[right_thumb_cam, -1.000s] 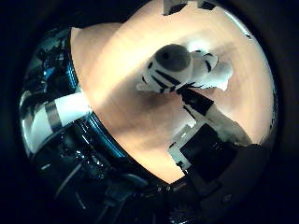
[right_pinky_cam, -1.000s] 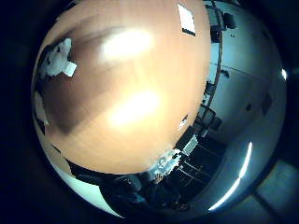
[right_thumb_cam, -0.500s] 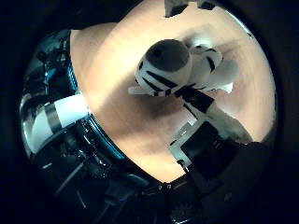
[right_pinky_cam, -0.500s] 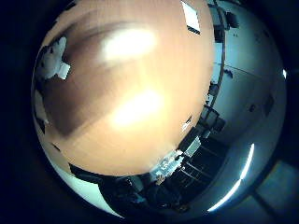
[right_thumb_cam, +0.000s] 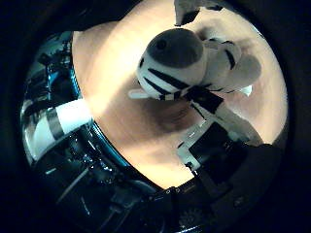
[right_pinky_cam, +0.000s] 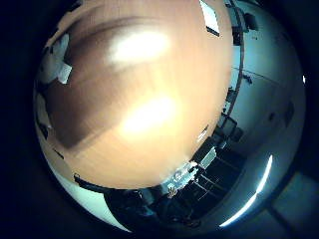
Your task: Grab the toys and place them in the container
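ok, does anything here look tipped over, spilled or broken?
Nothing stands out. The striped zebra plush toy lies intact on the wooden table, close under the palm, with the hand reaching beside it. No spill or damage shows.

Just a big wooden desk (right_pinky_cam: 149,124) with bright light glare on it, a white sheet of paper (right_pinky_cam: 210,16) near its far edge, and a lit ceiling strip light (right_pinky_cam: 262,177) off past it.

I can read no text, number or sign anywhere here. The white sheet (right_pinky_cam: 210,17) on the wooden table (right_pinky_cam: 164,149) has marks too small to make out, and the striped plush toy (right_thumb_cam: 187,65) carries no readable label.
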Available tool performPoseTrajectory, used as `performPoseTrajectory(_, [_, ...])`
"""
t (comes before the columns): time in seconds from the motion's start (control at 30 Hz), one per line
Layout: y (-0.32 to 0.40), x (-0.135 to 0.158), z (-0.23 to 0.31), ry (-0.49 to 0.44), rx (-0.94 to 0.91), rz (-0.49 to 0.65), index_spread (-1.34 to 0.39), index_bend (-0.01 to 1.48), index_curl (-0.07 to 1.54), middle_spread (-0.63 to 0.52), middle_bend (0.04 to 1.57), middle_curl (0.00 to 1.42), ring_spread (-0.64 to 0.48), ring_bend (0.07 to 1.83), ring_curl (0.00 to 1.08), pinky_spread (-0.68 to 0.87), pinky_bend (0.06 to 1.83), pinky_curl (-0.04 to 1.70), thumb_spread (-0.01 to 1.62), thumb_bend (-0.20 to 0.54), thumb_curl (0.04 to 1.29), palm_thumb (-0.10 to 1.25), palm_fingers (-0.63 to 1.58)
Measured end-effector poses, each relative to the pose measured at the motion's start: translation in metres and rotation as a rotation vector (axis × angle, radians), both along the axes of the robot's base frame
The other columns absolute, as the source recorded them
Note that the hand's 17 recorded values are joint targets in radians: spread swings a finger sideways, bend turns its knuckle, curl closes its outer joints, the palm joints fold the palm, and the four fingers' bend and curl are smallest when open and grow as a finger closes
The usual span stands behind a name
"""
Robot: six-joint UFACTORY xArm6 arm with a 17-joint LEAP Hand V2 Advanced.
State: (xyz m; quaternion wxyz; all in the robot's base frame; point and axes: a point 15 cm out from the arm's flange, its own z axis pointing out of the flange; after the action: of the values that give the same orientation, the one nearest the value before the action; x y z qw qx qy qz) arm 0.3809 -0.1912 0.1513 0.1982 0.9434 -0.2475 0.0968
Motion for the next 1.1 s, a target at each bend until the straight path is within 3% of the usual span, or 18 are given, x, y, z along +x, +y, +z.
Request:
performPoseTrajectory(0.17, [-0.003,-0.001,-0.002,0.005,-0.02,-0.001,-0.62,0.53,0.47,-0.26,0.2,0.36,-0.01,0.17,0.14,0.41,0.17,0.19,0.96,-0.021,0.45,0.97,0.5])
performPoseTrajectory(0.3, [-0.004,-0.001,-0.002,0.006,-0.022,0.0,-0.58,0.85,0.57,-0.28,0.21,0.37,-0.03,0.15,0.1,0.39,0.16,0.15,0.96,-0.017,0.44,0.98,0.57])
performPoseTrajectory(0.4, [-0.006,0.0,0.004,-0.003,-0.028,0.002,-0.53,0.97,0.61,-0.32,0.26,0.39,-0.05,0.17,0.09,0.38,0.17,0.13,0.97,-0.015,0.43,1.0,0.56])
performPoseTrajectory(0.67, [-0.025,-0.004,0.059,-0.094,-0.078,-0.037,-0.48,1.05,0.6,-0.39,0.33,0.43,-0.09,0.17,0.09,0.36,0.18,0.12,0.99,-0.018,0.4,1.02,0.55])
performPoseTrajectory(0.87, [-0.051,-0.025,0.113,-0.087,-0.073,-0.138,-0.47,1.08,0.58,-0.41,0.36,0.44,-0.1,0.17,0.09,0.36,0.18,0.12,1.0,-0.019,0.38,1.01,0.55])
performPoseTrajectory(1.1, [-0.058,-0.013,0.22,-0.225,-0.024,-0.173,-0.46,1.09,0.57,-0.42,0.37,0.46,-0.11,0.18,0.1,0.36,0.18,0.12,1.0,-0.018,0.37,1.01,0.55])
